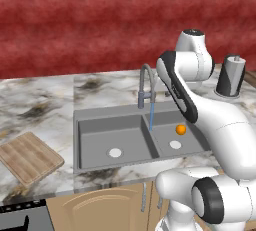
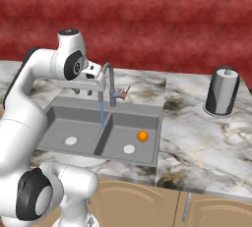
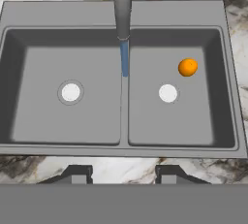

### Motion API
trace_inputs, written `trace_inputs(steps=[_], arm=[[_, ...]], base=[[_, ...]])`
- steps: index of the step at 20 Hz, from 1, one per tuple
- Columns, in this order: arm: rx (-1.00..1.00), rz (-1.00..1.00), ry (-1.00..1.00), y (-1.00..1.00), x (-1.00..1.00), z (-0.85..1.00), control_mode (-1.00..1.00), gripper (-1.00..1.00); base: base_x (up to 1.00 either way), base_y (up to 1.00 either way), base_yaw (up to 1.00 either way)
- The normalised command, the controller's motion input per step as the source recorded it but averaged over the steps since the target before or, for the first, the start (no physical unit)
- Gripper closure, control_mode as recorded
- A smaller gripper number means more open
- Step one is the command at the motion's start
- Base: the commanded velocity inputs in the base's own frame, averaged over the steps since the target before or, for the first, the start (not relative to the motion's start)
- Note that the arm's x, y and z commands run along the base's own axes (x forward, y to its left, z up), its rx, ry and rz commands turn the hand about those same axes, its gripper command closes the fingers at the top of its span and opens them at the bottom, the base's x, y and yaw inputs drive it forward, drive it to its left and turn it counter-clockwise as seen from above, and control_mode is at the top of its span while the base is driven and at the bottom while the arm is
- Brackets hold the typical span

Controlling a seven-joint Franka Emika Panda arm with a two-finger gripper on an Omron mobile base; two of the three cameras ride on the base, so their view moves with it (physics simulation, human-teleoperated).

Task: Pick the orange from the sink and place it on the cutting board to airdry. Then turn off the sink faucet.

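Open gripper [image 3: 123, 173] hovers wide above the sink [image 3: 121, 9], holding nothing.
The orange [image 3: 188, 67], at one o'clock from the right drain [image 3: 168, 93], looks light, firm, wet, likely rolls; pinch across its middle.

a kitchen: marble counter [image 1: 45, 95], double sink [image 1: 100, 120], wooden cabinets [image 1: 100, 207].
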Motion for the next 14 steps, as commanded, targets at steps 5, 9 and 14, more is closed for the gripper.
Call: trace_inputs(steps=[5,9,14], arm=[[0.0,0.0,0.0,0.0,-0.09,-0.01,-1.0,-1.0],[0.0,-0.01,0.02,-0.06,-0.14,-0.15,-1.0,-1.0],[0.0,-0.07,0.05,-0.15,-0.06,-0.28,-1.0,-1.0]], base=[[0.0,0.0,0.0],[0.0,0.0,0.0],[0.0,0.0,0.0]])
